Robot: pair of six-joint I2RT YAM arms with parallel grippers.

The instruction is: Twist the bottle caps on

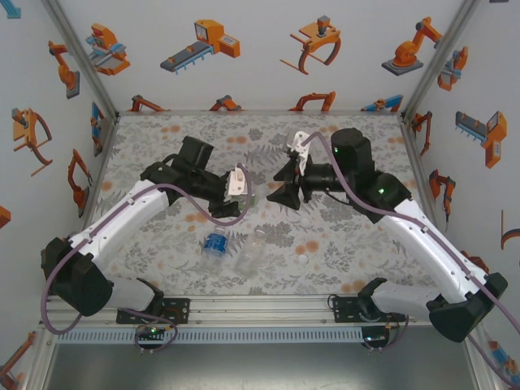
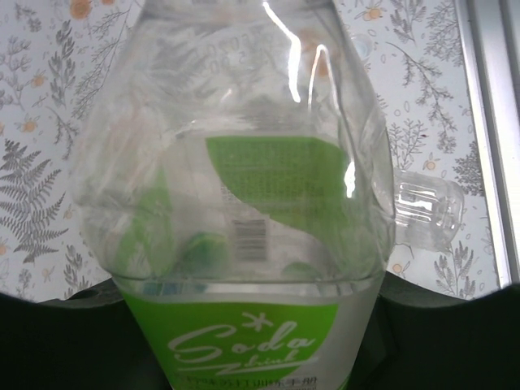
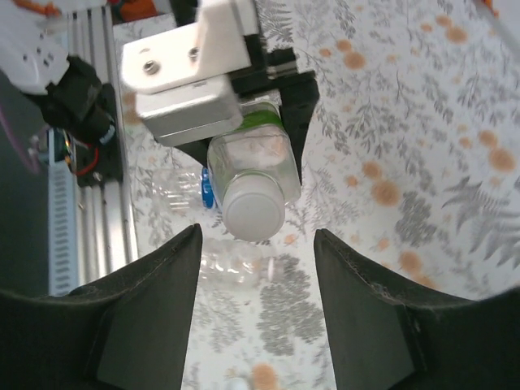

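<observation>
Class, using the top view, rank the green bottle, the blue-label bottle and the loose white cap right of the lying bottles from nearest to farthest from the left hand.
1. the green bottle, held in the left hand.
2. the blue-label bottle, lying towards the bases.
3. the loose white cap, farther right.

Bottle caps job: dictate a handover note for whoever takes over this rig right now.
Left gripper: shut on the green bottle, raised above the table.
Right gripper: open, facing the white cap seated on that bottle's neck.
Blue-label bottle and clear bottle lie on the table, a loose cap to their right.
Done: cap on the green bottle; tightness cannot be told.
Left: probably tighten it, then cap the other two.
</observation>
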